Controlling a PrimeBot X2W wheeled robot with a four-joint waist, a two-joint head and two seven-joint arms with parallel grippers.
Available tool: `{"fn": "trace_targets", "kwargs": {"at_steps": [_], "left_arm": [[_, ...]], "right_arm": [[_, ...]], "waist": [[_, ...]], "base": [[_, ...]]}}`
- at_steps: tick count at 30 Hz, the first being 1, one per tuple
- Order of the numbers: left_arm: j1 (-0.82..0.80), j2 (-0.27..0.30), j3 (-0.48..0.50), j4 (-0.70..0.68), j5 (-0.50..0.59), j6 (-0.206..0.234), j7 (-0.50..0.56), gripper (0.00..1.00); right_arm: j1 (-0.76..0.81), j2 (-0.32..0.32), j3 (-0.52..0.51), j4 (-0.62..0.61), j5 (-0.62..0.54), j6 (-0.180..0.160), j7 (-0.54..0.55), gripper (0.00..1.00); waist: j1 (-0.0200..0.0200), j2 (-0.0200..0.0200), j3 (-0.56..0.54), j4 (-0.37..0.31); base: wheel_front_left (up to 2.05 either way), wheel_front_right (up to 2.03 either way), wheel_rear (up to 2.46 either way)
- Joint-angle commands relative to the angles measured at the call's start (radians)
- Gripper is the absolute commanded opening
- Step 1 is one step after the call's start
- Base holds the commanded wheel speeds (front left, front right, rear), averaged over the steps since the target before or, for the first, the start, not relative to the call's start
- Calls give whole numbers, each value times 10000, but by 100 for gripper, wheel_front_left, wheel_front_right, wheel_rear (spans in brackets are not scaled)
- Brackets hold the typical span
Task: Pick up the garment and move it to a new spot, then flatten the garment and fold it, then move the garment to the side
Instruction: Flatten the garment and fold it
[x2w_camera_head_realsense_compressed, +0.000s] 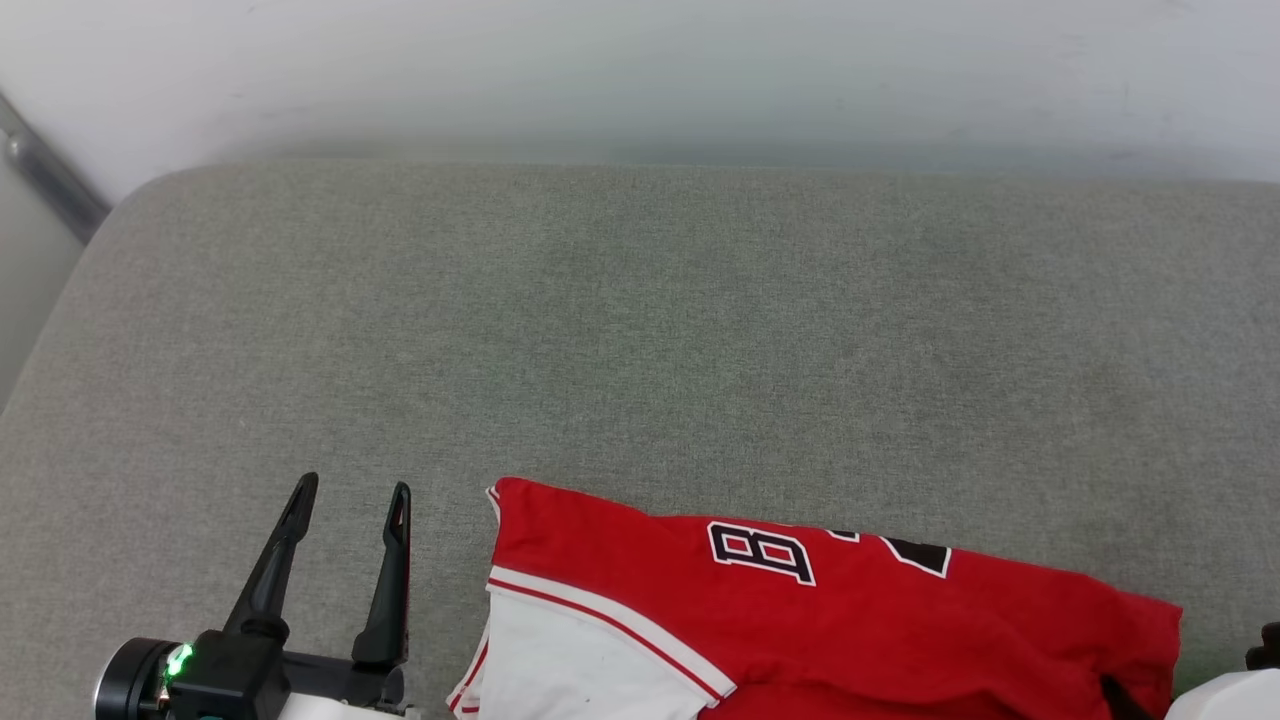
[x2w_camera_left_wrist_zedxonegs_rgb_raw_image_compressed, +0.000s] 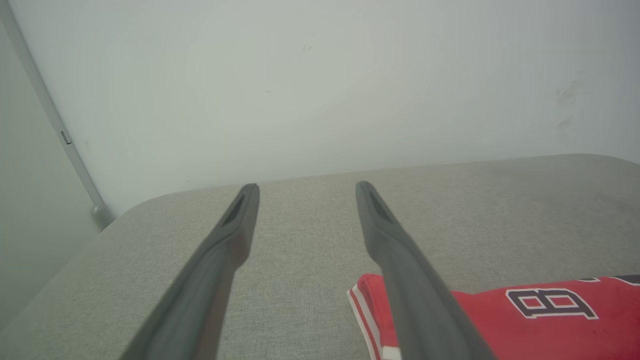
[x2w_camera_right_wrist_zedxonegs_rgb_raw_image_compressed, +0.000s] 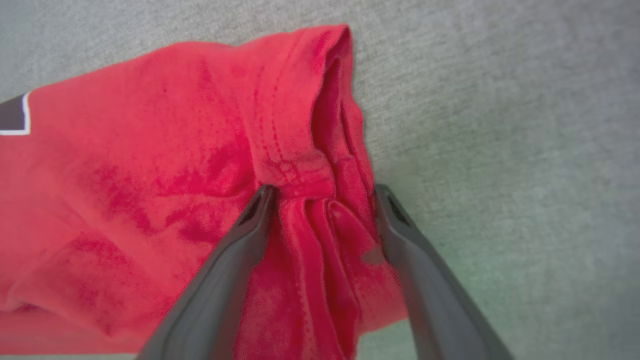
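- While the shirt (x2w_camera_head_realsense_compressed: 850, 630) lies folded at the near edge of the grey cushion (x2w_camera_head_realsense_compressed: 640, 330), its long axis running left to right, your right gripper (x2w_camera_right_wrist_zedxonegs_rgb_raw_image_compressed: 322, 192) is the nearer one. Its fingers are spread and straddle the bunched hem at the right end, apparently not pinching.
- Your left gripper (x2w_camera_head_realsense_compressed: 350, 490) hovers wide open and empty, just left of the shirt's left end.

One garment (x2w_camera_head_realsense_compressed: 820, 620), one cushion (x2w_camera_head_realsense_compressed: 640, 330), two end effectors: left (x2w_camera_head_realsense_compressed: 352, 490), right (x2w_camera_right_wrist_zedxonegs_rgb_raw_image_compressed: 325, 192).

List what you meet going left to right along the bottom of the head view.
Left gripper → white sleeve → red body of the jersey → pale forearm at the right corner.
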Motion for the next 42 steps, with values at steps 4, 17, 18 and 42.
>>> {"fn": "trace_targets", "kwargs": {"at_steps": [4,17,18,42], "left_arm": [[7,-126,139,89,33,-98,-20,100],[179,-228,473,82,66,-214,-20,100],[190,-222,500,87,73,-214,-20,100],[459,-335,355,357,150,-242,-20,100]], "right_arm": [[31,763,1154,685,444,166,91,11],[-296,-318,-693,144,-156,74,-911,0],[-336,-387,-923,157,-283,74,-899,0],[1067,543,696,-3962,116,79,1234,0]], "waist": [[1,-1,-166,6],[1,-1,-399,-278],[1,-1,-394,-301],[1,-1,-940,-375]], "base": [[0,0,0],[0,0,0],[0,0,0],[0,0,0]]}}
